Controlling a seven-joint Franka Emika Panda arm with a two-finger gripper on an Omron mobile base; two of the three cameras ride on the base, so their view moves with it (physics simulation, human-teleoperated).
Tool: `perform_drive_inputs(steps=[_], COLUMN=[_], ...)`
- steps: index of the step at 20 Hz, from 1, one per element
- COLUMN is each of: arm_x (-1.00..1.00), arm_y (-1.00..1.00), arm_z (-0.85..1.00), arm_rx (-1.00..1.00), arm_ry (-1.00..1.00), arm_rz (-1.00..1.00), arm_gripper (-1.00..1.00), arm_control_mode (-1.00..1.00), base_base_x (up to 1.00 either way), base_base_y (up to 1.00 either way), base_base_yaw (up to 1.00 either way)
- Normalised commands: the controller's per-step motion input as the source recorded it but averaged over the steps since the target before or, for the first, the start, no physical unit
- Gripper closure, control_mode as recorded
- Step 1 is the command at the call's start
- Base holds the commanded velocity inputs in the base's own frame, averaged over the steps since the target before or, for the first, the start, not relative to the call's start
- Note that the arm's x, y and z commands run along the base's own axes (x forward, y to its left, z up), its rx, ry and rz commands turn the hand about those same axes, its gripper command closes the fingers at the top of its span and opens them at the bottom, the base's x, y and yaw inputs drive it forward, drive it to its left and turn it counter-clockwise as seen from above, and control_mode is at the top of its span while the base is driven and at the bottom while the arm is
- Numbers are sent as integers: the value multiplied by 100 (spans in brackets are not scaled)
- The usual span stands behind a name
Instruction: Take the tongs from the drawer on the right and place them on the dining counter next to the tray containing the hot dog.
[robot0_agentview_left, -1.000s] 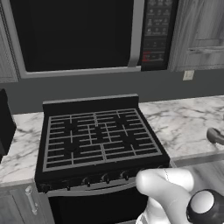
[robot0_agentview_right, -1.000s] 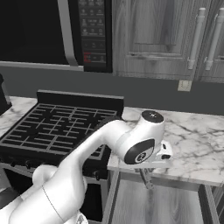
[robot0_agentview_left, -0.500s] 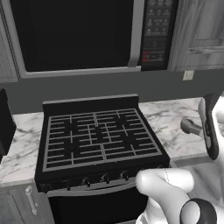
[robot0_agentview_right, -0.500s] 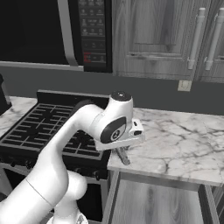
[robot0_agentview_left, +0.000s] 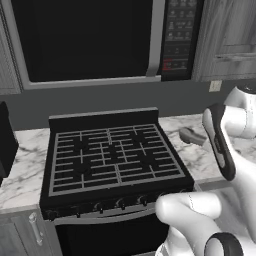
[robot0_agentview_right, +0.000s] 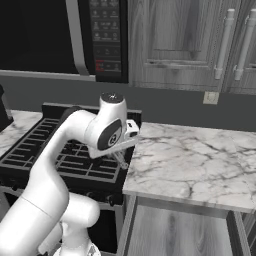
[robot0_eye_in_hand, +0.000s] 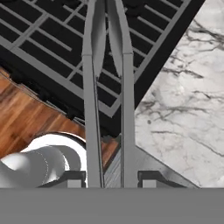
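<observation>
Two arms of the tongs: in the hand view the tongs (robot0_eye_in_hand: 107, 96) run straight up from between the finger tips, two long grey strips side by side, their far ends over the stove's grate.
Gripper: the gripper (robot0_eye_in_hand: 108, 179) pinches the tongs; one dark pad sits outside each strip, pressed against it.
Gripper place: in the right base view the gripper (robot0_agentview_right: 121, 157) hangs over the right edge of the stove (robot0_agentview_right: 65, 155), at the seam with the marble worktop (robot0_agentview_right: 195, 160).
Tongs place: held in the air above the stove's right front corner, not touching the grate; in the right base view the tongs (robot0_agentview_right: 120, 159) show as a short dark piece below the hand.
Drawer: the drawer (robot0_agentview_right: 180, 232) stands pulled out under the worktop, just right of the stove, its grey wood-grain bottom bare where it shows.
Stove: black, dark grate, a row of knobs (robot0_agentview_left: 107, 206) along the front.
Above the stove: a black microwave (robot0_agentview_left: 95, 40); grey wood-grain wall cabinets (robot0_agentview_right: 190, 42) to its right.
</observation>
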Motion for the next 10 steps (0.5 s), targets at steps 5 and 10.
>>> perform_drive_inputs(steps=[5,10], arm_x=[38,17], arm_y=[69,61], arm_z=[6,5], arm_rx=[0,1], arm_ry=[-23,-33], arm_rz=[7,1], arm_gripper=[100,100], arm_control_mode=[-100,-100], base_base_x=[0,0], base_base_y=[0,0], base_base_yaw=[0,0])
